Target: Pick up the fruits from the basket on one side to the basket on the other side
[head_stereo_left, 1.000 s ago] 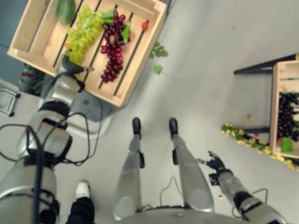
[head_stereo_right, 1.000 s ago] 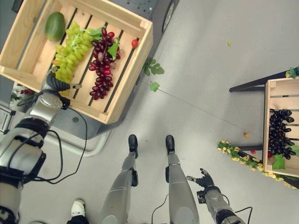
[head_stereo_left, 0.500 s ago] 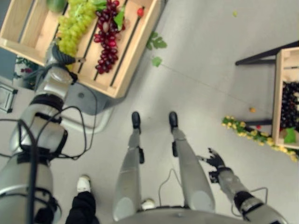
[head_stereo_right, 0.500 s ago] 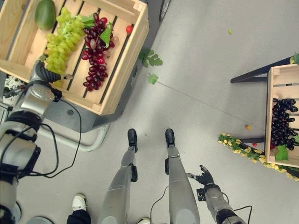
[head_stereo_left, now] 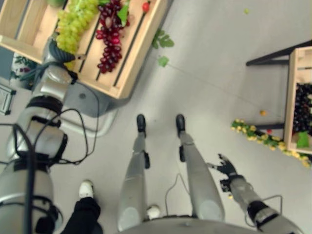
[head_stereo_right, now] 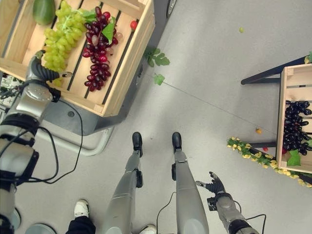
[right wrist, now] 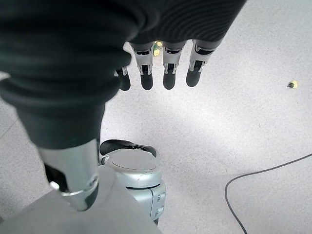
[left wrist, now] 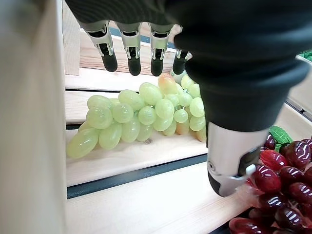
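While its left hand [left wrist: 229, 73] hovers with fingers [left wrist: 132, 48] straight and spread over the green grapes [head_stereo_right: 57, 41], touching nothing, the humanoid has not yet lifted any fruit from the wooden crate [head_stereo_right: 127, 66] on its left. That crate holds the green bunch, lying just beside its near wall, together with the red grapes [head_stereo_right: 97, 48], a green mango [head_stereo_right: 43, 9] at the far end and a small red fruit [head_stereo_right: 133, 24]. Well apart, the second crate [head_stereo_right: 281, 131] on the robot's right already contains a bunch of dark grapes [head_stereo_right: 295, 129], suggesting one transfer is done and four pieces remain. The right hand [head_stereo_right: 214, 186] hangs low over the floor [head_stereo_right: 209, 92], fingers relaxed and empty. Loose leaves [head_stereo_right: 157, 61] lie on the floor near the left crate.
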### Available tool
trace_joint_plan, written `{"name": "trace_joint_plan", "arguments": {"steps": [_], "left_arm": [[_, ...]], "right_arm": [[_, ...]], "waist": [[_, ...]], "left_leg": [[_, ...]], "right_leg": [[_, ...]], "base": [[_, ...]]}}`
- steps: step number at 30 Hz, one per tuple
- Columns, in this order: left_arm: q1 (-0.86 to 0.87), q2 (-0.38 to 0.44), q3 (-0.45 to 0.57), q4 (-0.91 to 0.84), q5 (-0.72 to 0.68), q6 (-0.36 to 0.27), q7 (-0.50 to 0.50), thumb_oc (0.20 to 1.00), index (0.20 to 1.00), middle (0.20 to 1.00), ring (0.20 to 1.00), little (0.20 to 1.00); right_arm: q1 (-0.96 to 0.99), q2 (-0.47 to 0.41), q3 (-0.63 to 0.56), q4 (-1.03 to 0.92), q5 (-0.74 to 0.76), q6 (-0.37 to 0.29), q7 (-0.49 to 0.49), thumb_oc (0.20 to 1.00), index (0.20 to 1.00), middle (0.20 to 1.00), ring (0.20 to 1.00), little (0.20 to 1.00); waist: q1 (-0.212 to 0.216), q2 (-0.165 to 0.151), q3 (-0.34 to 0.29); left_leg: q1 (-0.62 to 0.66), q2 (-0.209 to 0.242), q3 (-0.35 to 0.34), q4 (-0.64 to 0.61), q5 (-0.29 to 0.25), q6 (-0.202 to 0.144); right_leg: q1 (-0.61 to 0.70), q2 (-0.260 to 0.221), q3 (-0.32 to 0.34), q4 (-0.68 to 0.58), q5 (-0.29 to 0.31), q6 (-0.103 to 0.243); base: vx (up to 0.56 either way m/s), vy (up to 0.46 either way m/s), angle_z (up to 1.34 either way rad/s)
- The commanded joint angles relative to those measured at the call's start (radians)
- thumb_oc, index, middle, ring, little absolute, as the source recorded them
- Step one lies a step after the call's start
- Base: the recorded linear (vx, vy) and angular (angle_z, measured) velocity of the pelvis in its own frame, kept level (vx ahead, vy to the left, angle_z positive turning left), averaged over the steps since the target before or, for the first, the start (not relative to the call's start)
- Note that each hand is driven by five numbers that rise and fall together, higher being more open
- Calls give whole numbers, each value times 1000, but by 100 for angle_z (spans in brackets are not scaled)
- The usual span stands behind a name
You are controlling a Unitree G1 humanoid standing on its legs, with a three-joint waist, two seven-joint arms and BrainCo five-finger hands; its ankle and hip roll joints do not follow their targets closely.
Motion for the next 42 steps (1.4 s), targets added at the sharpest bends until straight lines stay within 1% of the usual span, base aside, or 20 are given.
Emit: {"name": "trace_joint_plan", "arguments": {"steps": [1,2,9,15,20,21,22,23,30,40,42], "left_arm": [[21,62,38,121,-30,42,53,1000,1000,1000,1000,1000],[12,56,35,116,-36,40,53,1000,1000,1000,1000,1000],[-4,49,22,113,-51,37,38,1000,1000,1000,1000,1000],[-19,52,12,117,-62,36,23,1000,1000,1000,1000,1000],[-32,46,-2,115,-54,37,23,1000,1000,1000,1000,1000],[-35,40,-7,111,-52,36,23,504,504,504,504,504],[-35,40,-8,111,-52,36,23,504,504,504,504,504],[-32,34,-10,106,-52,32,18,200,200,200,200,200],[-23,6,3,95,-73,28,19,200,200,200,200,200],[-51,0,0,95,-78,31,37,200,200,200,200,200],[-52,0,0,94,-78,31,39,200,200,200,200,200]], "right_arm": [[80,17,-10,-51,25,-5,5,1000,1000,1000,1000,1000],[79,17,-10,-52,24,-4,7,1000,1000,1000,1000,1000],[74,19,-10,-54,26,-2,15,1000,1000,1000,1000,1000],[72,20,-10,-60,27,-2,22,1000,1000,1000,1000,1000],[73,21,-8,-73,29,-5,25,1000,1000,1000,1000,1000],[75,20,-6,-74,30,-6,24,1000,1000,1000,1000,1000],[75,21,-6,-74,30,-6,24,1000,1000,1000,1000,1000],[80,22,-7,-77,29,-6,24,1000,1000,1000,1000,1000],[91,22,-13,-82,28,-12,21,1000,1000,1000,1000,1000],[95,18,-11,-108,23,-18,14,1000,1000,1000,1000,1000],[99,18,-11,-114,23,-20,13,1000,1000,1000,1000,1000]], "waist": [[7,-134,28],[9,-139,28],[12,-149,28],[10,-162,27],[8,-170,23],[8,-172,23],[8,-172,22],[7,-176,22],[4,-181,23],[0,-183,27],[-1,-188,27]], "left_leg": [[19,-82,7,34,-95,18],[16,-84,3,35,-95,20],[6,-95,1,38,-98,24],[-18,-108,1,75,-115,31],[-32,-110,-2,81,-117,32],[-34,-110,-3,79,-116,33],[-35,-110,-3,79,-116,33],[-37,-111,-6,79,-115,33],[-46,-113,-8,81,-114,34],[-51,-110,-14,82,-112,34],[-51,-109,-14,82,-112,35]], "right_leg": [[104,-19,14,-291,155,69],[105,-23,9,-290,155,71],[107,-35,1,-288,155,79],[105,-46,1,-283,156,86],[102,-48,2,-288,161,89],[99,-46,2,-289,161,88],[99,-46,2,-289,161,88],[99,-46,1,-292,160,88],[94,-45,5,-295,165,87],[83,-40,6,-292,170,85],[82,-39,6,-291,170,84]], "base": [[-1,16,7],[4,24,6],[10,39,2],[4,39,6],[4,18,8],[0,0,0],[0,0,0],[0,0,0],[-1,1,0],[0,0,0],[0,0,0]]}}
